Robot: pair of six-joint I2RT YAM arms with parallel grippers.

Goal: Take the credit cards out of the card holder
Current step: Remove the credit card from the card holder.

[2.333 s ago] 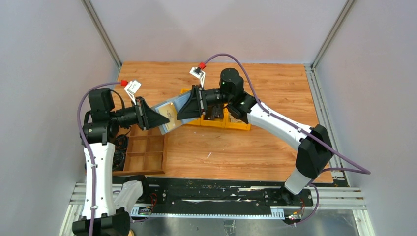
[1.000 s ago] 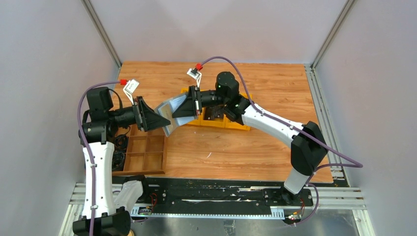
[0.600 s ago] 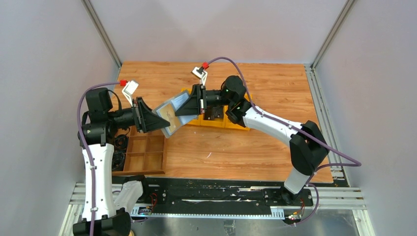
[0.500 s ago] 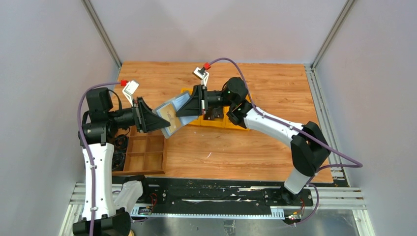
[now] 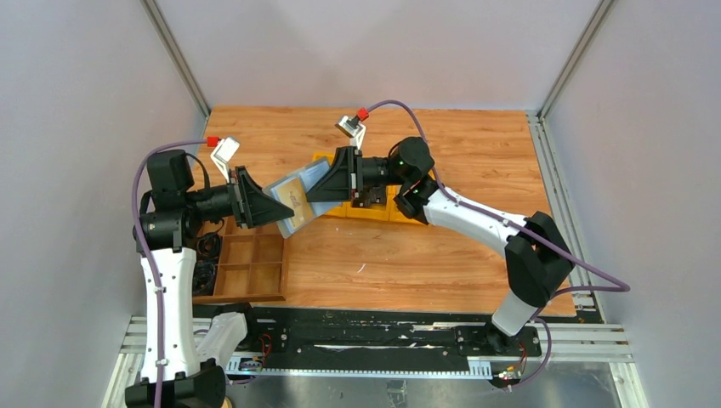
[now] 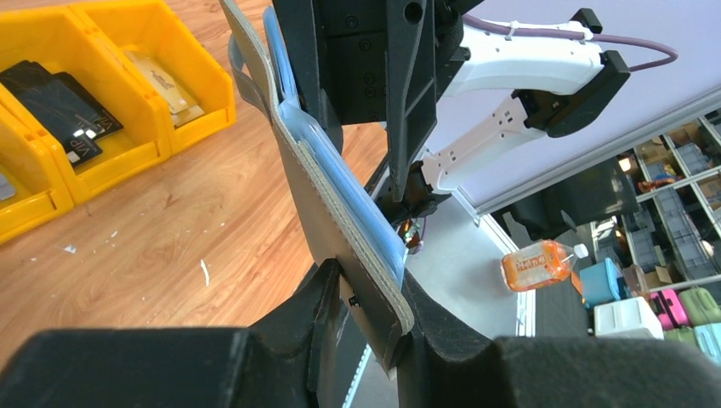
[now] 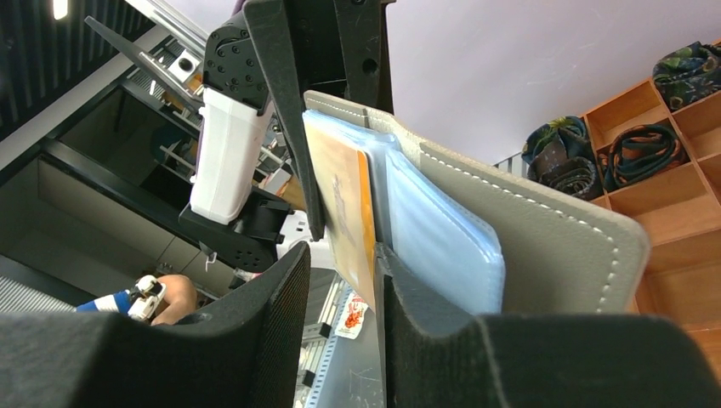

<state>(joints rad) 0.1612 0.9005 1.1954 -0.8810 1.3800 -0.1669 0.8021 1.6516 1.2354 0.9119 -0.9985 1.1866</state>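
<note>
Over tabletop's (image 5: 476,153) far left: bracing card holder (image 6: 340,195) aloft with left pincer (image 6: 367,293) clamped on its edge; straddling tan credit card (image 7: 349,204) with right pincer (image 7: 342,263), jaws parted, likely readying a pull.

Card holder (image 7: 544,229): matt grey, soft cloth-like shell with a stitched edge; glossy clear-blue plastic sleeves (image 7: 434,238) inside. Credit card (image 7: 349,204) — smooth tan face, slight sheen. Table (image 5: 476,153): smooth wood-grain top. Bins (image 6: 204,93): glossy yellow plastic. Tray (image 5: 252,265), 8 o'clock on the table — matt brown wood.
</note>
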